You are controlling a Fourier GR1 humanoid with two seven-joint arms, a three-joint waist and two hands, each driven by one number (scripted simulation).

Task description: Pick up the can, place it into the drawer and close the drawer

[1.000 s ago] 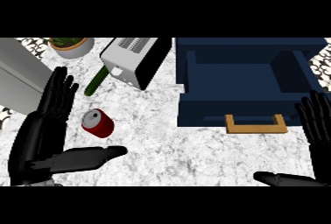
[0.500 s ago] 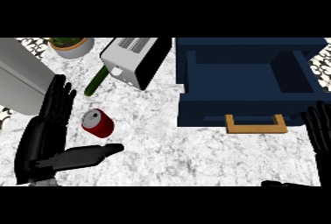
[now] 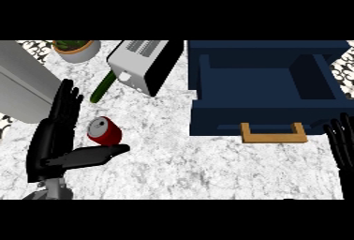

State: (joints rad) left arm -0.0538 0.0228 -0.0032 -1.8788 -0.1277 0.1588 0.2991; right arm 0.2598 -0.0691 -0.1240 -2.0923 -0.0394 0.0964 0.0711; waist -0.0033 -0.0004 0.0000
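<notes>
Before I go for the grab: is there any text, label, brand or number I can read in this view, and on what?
None can be read.
The red can beside the left hand: no label or print shows on it.
The toaster: no readable marking.
The blue drawer with the wooden handle: plain, no sign or number.

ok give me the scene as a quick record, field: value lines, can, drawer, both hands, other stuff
can: red can lying on its side on the counter, not gripped
drawer: blue drawer open, nothing visible inside, wooden handle facing the robot
left hand: left hand open, fingers beside the can, thumb below it
right hand: right hand open at the right edge
other: toaster, potted plant, cucumber
</notes>
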